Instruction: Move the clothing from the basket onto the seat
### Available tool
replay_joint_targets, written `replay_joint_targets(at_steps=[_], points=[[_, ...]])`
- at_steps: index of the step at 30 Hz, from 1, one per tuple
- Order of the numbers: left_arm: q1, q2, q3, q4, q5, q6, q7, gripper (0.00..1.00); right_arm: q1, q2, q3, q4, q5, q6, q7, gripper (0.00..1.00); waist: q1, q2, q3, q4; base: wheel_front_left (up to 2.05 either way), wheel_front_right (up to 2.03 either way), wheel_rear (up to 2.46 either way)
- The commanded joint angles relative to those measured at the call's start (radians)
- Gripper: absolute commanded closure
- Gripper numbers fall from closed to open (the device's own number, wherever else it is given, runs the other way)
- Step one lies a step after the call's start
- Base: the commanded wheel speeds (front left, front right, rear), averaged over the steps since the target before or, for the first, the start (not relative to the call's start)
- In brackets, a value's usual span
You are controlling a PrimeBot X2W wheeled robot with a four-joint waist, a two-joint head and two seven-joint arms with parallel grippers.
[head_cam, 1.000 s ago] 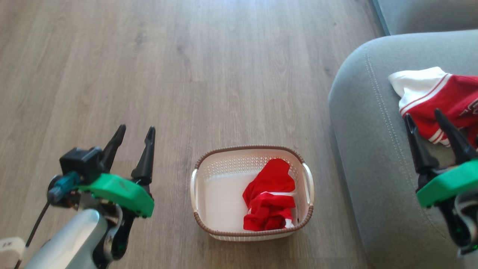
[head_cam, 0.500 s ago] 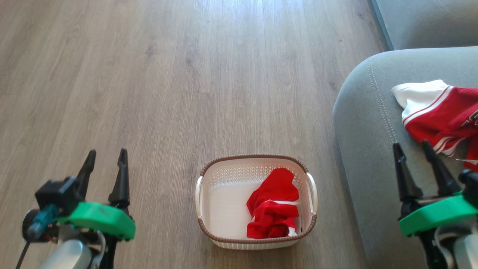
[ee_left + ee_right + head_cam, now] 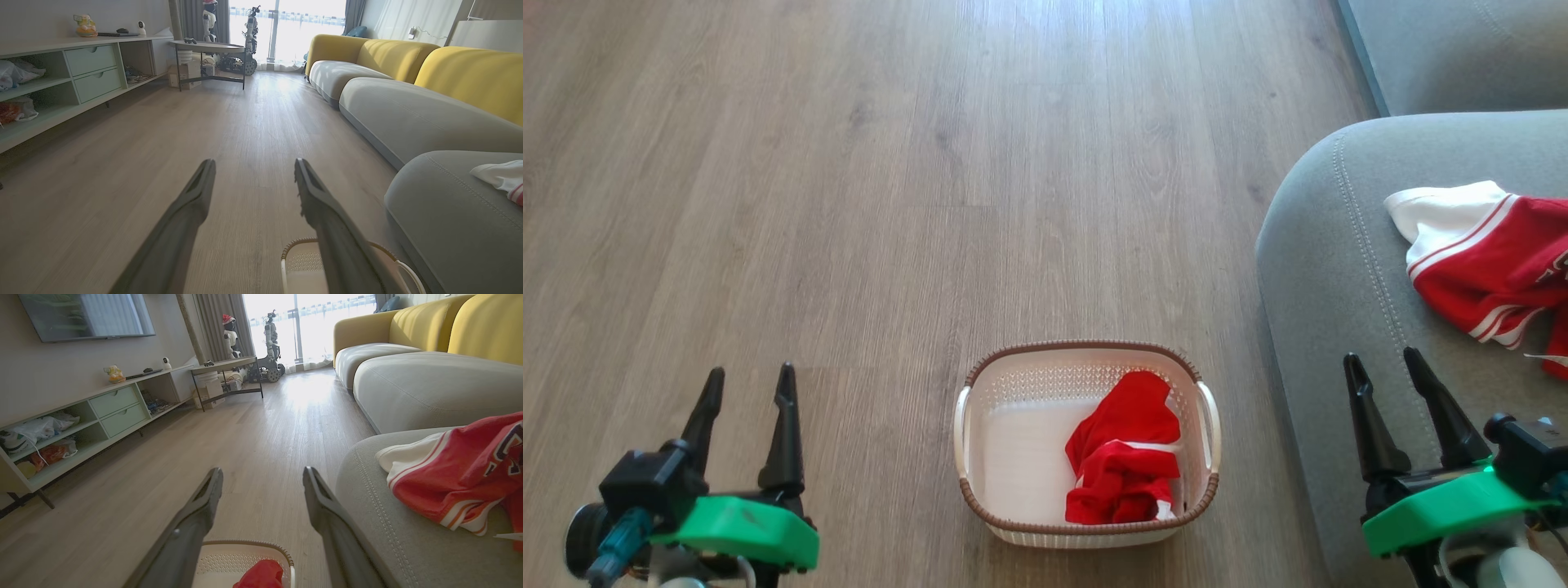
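I am holding my left pincer [image 3: 750, 374] with its fingers spread wide apart. It is gripping nothing and touching nothing, hovering over the wooden floor [image 3: 849, 204] to the left of the basket [image 3: 1086, 349]. In the left wrist view, the left pincer [image 3: 255, 162] is showing bare floor between its fingers.

I am holding my right pincer [image 3: 1382, 358] equally wide apart and empty, hanging over the near edge of the seat [image 3: 1331, 269]. Whether it is touching the cushion I cannot tell. In the right wrist view, the right pincer [image 3: 262, 470] is showing floor and the basket's rim between its fingers.

One crumpled red garment [image 3: 1127, 445] is lying in the right half of the basket, which is standing on the floor just beside the seat. A red-and-white garment [image 3: 1486, 261] is lying on the seat, apart from my right pincer. It is carrying a dark letter mark [image 3: 504, 451], partly folded away, and I cannot read it.
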Motion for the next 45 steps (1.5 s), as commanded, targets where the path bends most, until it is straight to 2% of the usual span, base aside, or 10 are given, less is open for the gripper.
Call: replay_joint_targets(at_steps=[1,19,34,45], points=[[-0.039,0.007,0.059,-0.025,0.015,-0.01,-0.012,0.0,-0.032,-0.018,0.021,-0.031,-0.005,0.007,-0.014,0.0,0.0001,-0.0001,0.001,0.0,0.0,0.0,0.0],[-0.018,-0.054,0.128,0.003,0.081,-0.084,-0.013,0.0,-0.045,-0.029,0.036,-0.029,0.001,0.007,-0.012,0.0,0.0001,-0.0001,0.011,-0.011,0.0,0.0,0.0],[-0.043,-0.055,0.136,0.027,0.113,-0.128,-0.013,0.0,-0.061,-0.026,0.041,-0.039,-0.002,0.007,-0.01,0.0,0.0001,-0.0001,0.054,-0.03,0.0,0.0,0.0],[-0.112,-0.056,0.112,0.056,0.14,-0.171,-0.013,0.0,-0.094,-0.015,0.035,-0.042,-0.009,0.007,-0.016,0.0,0.0001,-0.0001,0.141,-0.067,0.0,0.0,0.0]])
